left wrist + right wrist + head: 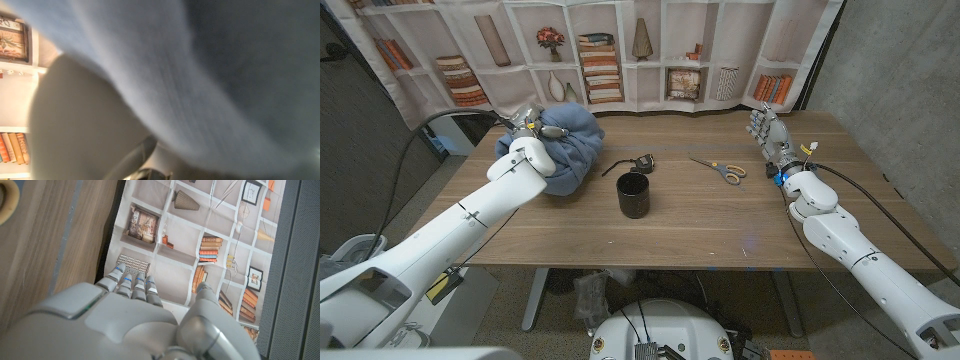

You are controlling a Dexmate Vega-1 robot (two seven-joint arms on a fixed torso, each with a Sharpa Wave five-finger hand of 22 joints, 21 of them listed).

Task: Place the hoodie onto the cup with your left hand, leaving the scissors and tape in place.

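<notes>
Hoodie point(563, 148), blue-grey and bunched into a rounded heap, sits near the desk's far left corner, raised slightly off the wood on its left side. No writing or logo can be read on it.

Nearest on the wooden desk point(700, 225), toward the middle, stands a black cup point(633, 195), upright with its mouth open upward; it bears no legible label. The hoodie is just beside the cup, to the cup's left, and not on it.

Slightly farther back, just behind the cup, lies a small dark tape measure point(642, 162) with a thin black strip point(618, 168) curving out from it toward the hoodie. To its right, well apart from the cup, lie scissors point(722, 170) with yellow handles, flat on the desk with blades pointing toward the far left.

The left hand point(538, 132) is pressed into the top left of the hoodie, fingers closed into the fabric and gripping it. In the left wrist view, blurred blue cloth point(210, 80) hangs very close to the lens.

The right hand point(769, 128) stands near the desk's far right edge, fingers extended side by side and holding nothing; the right wrist view shows its fingers point(131, 285) straight.

Beyond the far edge hangs a printed backdrop of bookshelves point(620, 50); its book spines are too small to read.
</notes>
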